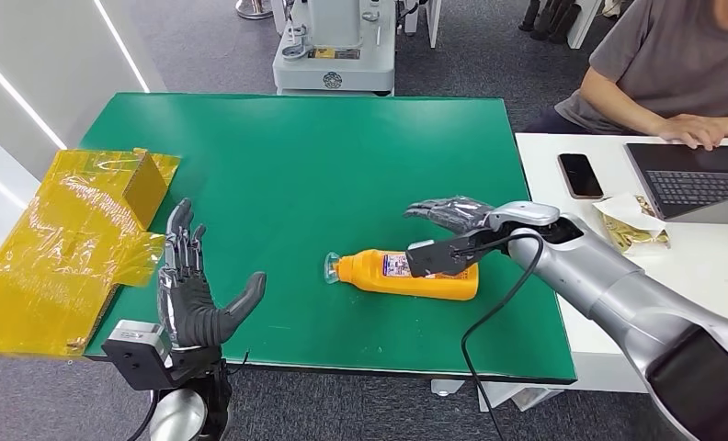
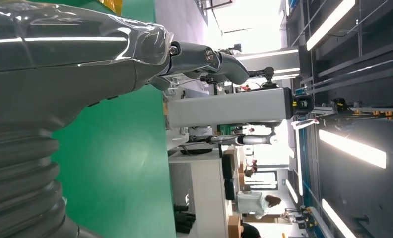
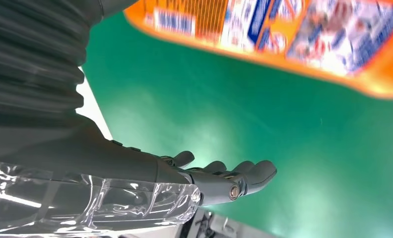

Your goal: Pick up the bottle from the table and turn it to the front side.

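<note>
An orange plastic bottle point(image 1: 406, 274) with a printed label lies on its side on the green table point(image 1: 314, 165), near its right front. The right hand point(image 1: 454, 214) hovers just beyond it, fingers apart, empty; the left hand point(image 1: 190, 292) is spread open at the near left edge.

The orange bottle point(image 1: 406, 274) has part of its label hidden behind the right wrist's black camera block point(image 1: 440, 256). In the right wrist view the bottle point(image 3: 303, 39) is blurred, print unreadable, cut off at twelve o'clock. At one o'clock a person point(image 1: 673, 73) is cropped by the edge.
</note>
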Controlling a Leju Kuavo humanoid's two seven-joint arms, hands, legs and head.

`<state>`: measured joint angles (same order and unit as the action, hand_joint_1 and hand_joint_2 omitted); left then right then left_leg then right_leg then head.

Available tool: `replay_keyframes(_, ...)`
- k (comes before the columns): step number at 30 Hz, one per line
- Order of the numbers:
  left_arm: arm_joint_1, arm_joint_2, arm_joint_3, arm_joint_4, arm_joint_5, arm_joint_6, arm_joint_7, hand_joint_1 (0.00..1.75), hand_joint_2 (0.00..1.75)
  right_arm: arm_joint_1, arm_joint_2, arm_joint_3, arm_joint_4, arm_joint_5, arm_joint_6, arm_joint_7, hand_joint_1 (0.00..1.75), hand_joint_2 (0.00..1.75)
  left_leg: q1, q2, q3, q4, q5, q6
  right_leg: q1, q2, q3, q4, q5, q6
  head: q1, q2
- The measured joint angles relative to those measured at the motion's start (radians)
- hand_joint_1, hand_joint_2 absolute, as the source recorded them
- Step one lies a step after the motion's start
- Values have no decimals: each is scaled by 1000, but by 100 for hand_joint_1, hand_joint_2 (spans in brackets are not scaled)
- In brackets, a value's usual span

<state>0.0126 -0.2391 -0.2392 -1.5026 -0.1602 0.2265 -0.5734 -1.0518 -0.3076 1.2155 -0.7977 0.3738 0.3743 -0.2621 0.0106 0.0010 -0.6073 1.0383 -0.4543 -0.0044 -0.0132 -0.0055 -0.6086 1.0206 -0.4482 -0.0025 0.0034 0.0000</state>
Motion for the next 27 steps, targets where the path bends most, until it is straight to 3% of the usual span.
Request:
replay_keyframes(21,8,-2,0,-29,14,9,10,0,175,171,-34,-10,1,62,-68,52,0,175,0,0,0,0,0,0,0,0,0,0,0,0,0,0)
replay_keyframes(22,8,-2,0,-30,14,8,14,0,175,175,-35,-15,-1,68,-71,54,14,175,0,0,0,0,0,0,0,0,0,0,0,0,0,0)
replay_keyframes(25,8,-4,0,-33,14,8,19,0,175,190,-42,-30,-14,92,-81,60,123,175,0,0,0,0,0,0,0,0,0,0,0,0,0,0)
replay_keyframes(26,8,-4,0,-35,14,8,19,0,175,195,-45,-36,-19,99,-85,60,146,175,0,0,0,0,0,0,0,0,0,0,0,0,0,0)
replay_keyframes(27,8,-4,0,-37,14,8,20,0,175,201,-48,-42,-24,103,-89,60,147,175,0,0,0,0,0,0,0,0,0,0,0,0,0,0)
